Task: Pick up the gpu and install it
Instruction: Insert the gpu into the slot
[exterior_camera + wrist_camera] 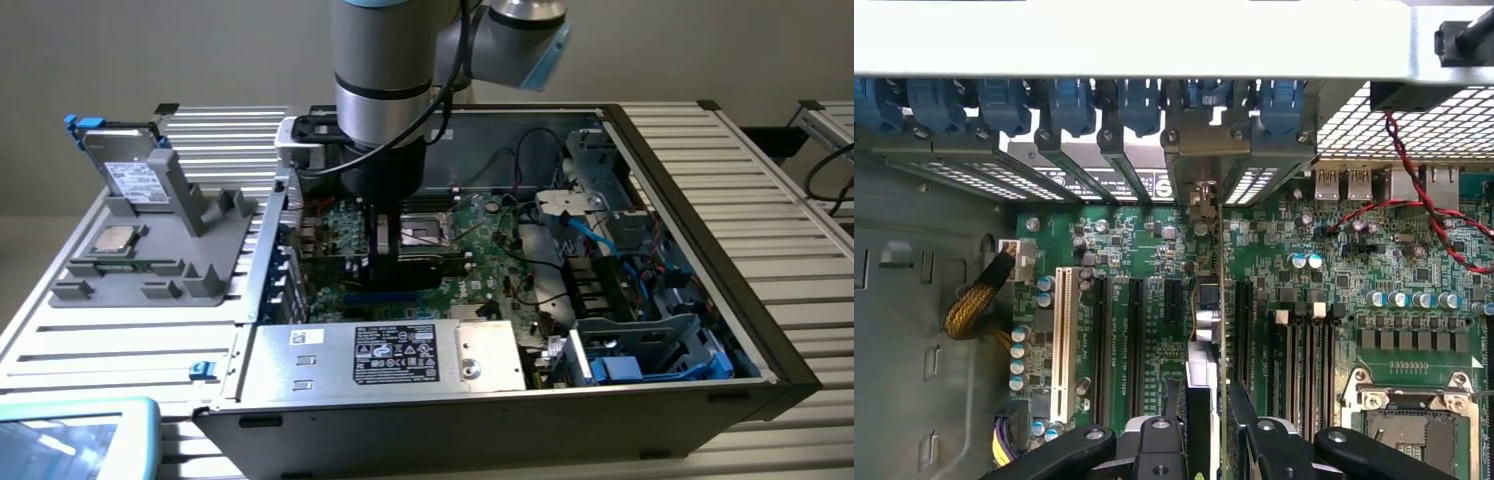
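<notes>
Your arm (387,80) hangs inside the open computer case (747,330) in the middle of the exterior view. The jaws are clenched on the gpu (1204,370), one on each flat side. The card stands on its thin edge, probably so that edge can go down among the long black slots (1137,340) on the green motherboard (1134,250). Its silver end points at the row of blue clips (1069,105) on the case wall. You cannot tell if the card touches a slot. On the exterior view's left, a hard drive (134,175) stands in a grey stand (200,250) on the tabletop (747,160). The silver power supply box (307,350) has a black label, but its writing is too small to read.
</notes>
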{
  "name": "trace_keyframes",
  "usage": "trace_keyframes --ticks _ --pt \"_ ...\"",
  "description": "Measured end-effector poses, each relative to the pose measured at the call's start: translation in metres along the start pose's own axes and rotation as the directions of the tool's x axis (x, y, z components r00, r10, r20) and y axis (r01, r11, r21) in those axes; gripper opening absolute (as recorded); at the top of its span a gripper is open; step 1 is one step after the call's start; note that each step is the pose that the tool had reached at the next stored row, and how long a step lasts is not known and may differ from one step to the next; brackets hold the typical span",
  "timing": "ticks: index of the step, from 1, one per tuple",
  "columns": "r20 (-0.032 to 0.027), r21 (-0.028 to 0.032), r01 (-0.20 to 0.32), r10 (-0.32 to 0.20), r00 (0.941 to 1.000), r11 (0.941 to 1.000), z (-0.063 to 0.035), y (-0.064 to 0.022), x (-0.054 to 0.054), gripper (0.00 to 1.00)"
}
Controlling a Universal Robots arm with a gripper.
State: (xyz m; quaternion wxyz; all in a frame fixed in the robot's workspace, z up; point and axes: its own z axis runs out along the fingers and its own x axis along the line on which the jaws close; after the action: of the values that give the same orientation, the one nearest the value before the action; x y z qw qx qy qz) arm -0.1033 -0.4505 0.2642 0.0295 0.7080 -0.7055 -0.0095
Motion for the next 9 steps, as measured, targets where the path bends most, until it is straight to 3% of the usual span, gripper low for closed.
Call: trace_keyframes --ticks 9 --pt "0.0001 0.0001 0.0 0.0 1.0 1.0 0.0002 -0.0001 0.003 0.27"
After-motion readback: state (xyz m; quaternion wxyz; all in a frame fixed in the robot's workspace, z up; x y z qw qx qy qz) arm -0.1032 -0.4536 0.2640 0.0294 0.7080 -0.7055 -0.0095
